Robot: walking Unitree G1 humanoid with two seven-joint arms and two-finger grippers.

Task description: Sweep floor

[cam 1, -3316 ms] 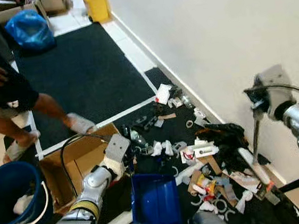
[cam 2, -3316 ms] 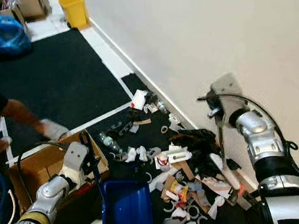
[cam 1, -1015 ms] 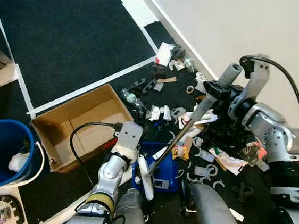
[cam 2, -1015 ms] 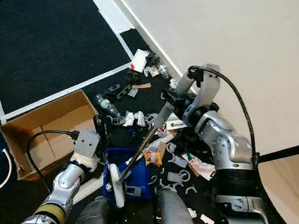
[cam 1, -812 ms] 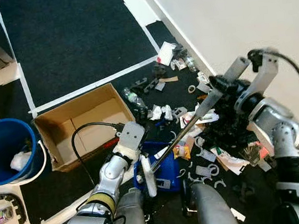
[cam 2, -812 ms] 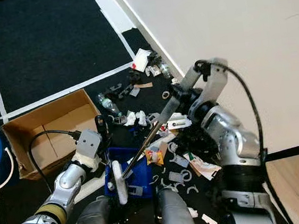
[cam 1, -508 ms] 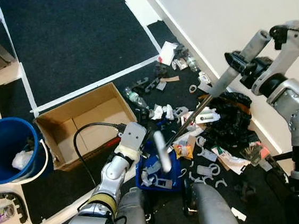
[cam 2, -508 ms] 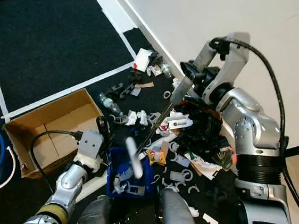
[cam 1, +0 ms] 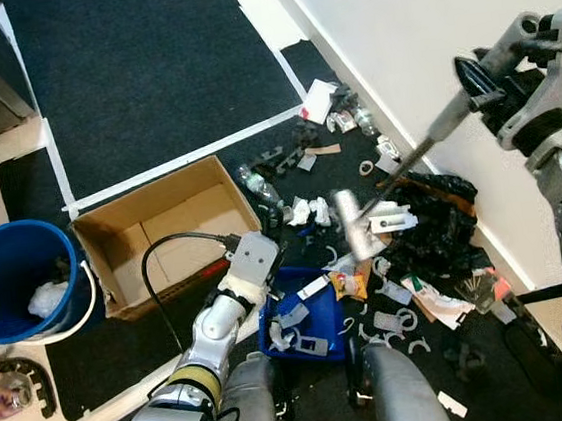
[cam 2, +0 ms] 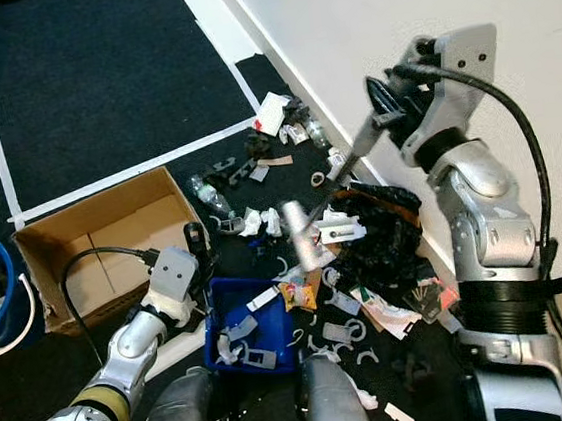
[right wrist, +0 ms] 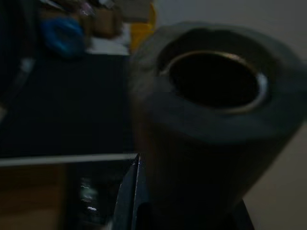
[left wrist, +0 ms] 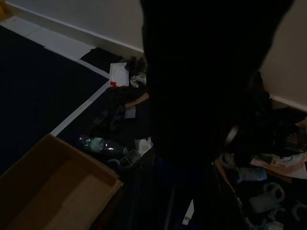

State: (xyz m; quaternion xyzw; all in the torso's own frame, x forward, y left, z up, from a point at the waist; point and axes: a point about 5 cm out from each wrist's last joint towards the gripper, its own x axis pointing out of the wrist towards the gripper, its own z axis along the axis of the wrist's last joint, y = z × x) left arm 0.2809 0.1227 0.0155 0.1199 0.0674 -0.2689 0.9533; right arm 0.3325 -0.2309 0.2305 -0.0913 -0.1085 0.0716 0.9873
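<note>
Below the right gripper (cam 1: 476,79), clenched on the broom (cam 1: 398,173): head now lifted off the dustpan (cam 1: 302,314), litter loaded; left jaws' state unclear.

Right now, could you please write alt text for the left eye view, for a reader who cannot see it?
The robot's right gripper holds a broom slanting down over litter strewn on dark carpet along a white wall. Its left gripper steadies a blue dustpan holding scraps, beside an open cardboard box and a blue bucket.
</note>
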